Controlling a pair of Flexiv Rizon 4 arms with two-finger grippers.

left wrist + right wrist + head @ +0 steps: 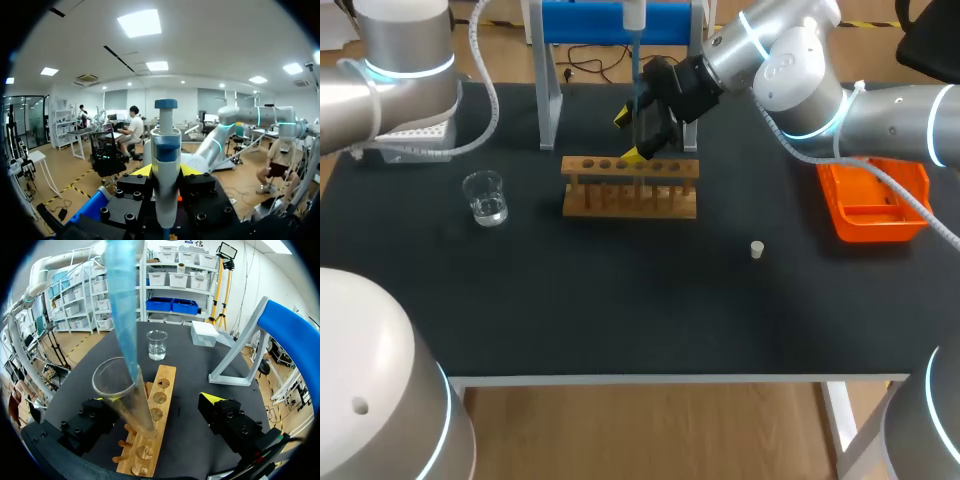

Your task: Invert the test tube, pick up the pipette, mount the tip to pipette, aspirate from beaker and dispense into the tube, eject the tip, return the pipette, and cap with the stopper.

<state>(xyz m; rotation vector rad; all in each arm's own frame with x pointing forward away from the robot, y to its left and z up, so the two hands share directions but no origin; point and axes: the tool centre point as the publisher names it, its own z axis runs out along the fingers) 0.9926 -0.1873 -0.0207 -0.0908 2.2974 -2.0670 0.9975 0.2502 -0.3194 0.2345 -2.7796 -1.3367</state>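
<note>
In the left wrist view a blue and white pipette [165, 165] stands upright between the yellow tips of my left gripper [165, 172], which is shut on its body. In the head view only the pipette's white lower shaft [633, 15], at the far edge, and its tip show. Its long blue tip [122, 300] reaches down into the mouth of a clear test tube [127, 395]. The tube leans in the wooden rack [162, 385]. My right gripper [157, 405] is open, one finger on each side of the tube. It hangs over the rack [630, 185], and the tube shows faintly between its fingers in the head view.
A glass beaker [485, 197] with some water stands left of the rack. A small white stopper [757, 249] lies to the right, near an orange tray [875, 200]. The blue pipette stand [620, 20] is behind the rack and a white tip box [415, 135] is at the far left.
</note>
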